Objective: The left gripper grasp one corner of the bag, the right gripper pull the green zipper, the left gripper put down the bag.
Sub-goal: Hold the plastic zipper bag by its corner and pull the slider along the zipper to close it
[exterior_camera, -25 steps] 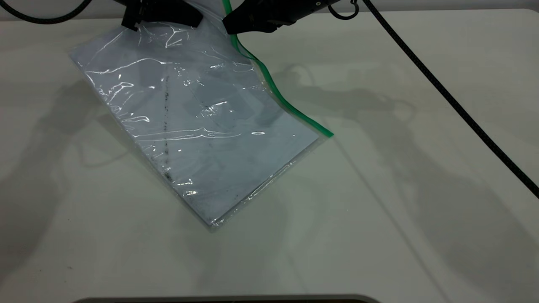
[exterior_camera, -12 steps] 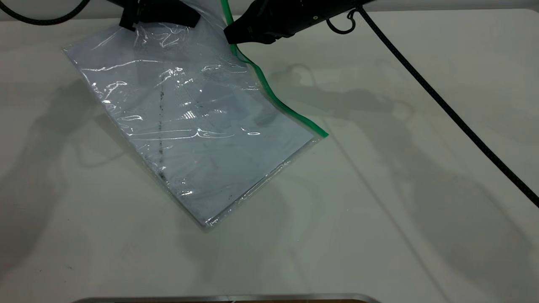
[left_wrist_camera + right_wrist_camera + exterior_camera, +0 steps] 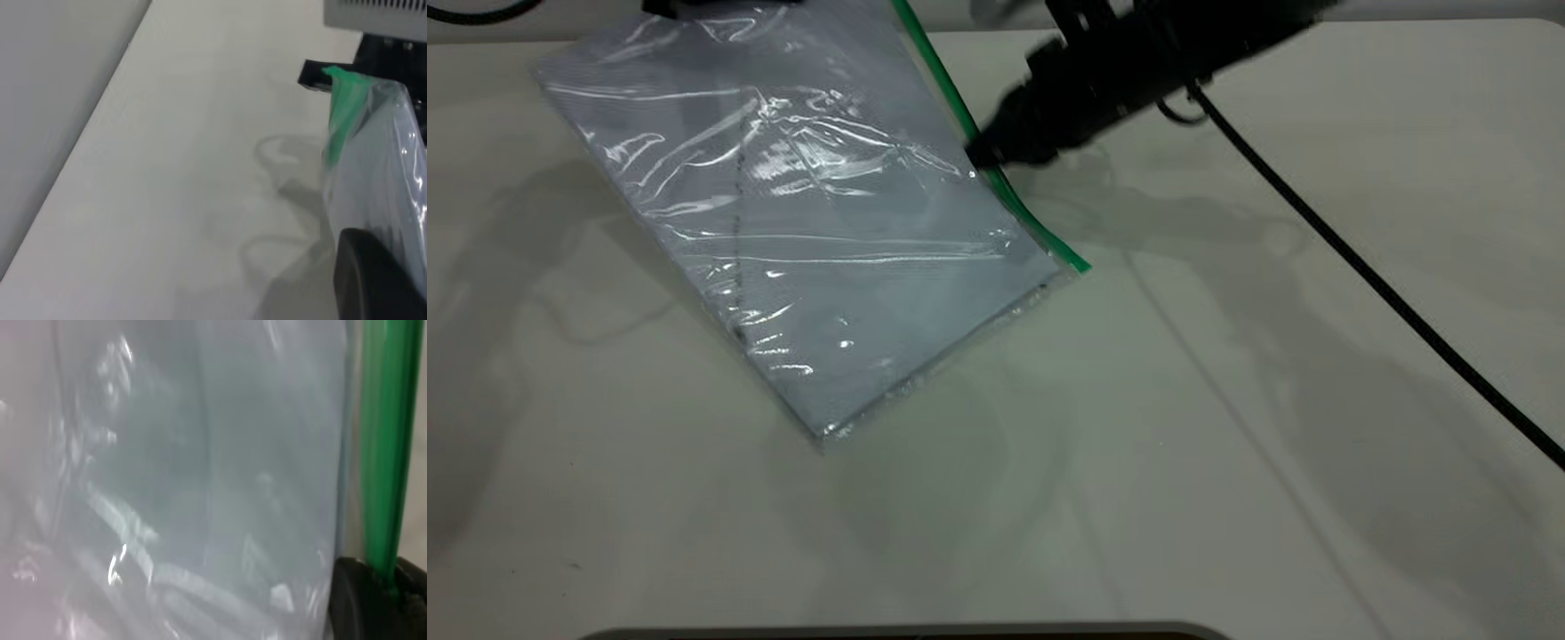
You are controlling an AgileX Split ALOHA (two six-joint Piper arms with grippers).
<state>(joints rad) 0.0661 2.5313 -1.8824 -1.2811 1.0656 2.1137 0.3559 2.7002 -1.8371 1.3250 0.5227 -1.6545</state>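
Left gripper (image 3: 373,80) clamps the bag (image 3: 800,204) corner aloft, tensioning the green zipper (image 3: 996,178) for the right gripper (image 3: 987,158), pinched on it.

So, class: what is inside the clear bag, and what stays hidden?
Inside the bag lie white paper sheets, with a dark smudge line running across them. Glare and wrinkles in the plastic hide any print, and anything beneath the top sheet is covered.

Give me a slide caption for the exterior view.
Right gripper pinches the green zipper partway down the bag, whose far corner is lifted toward the left arm.
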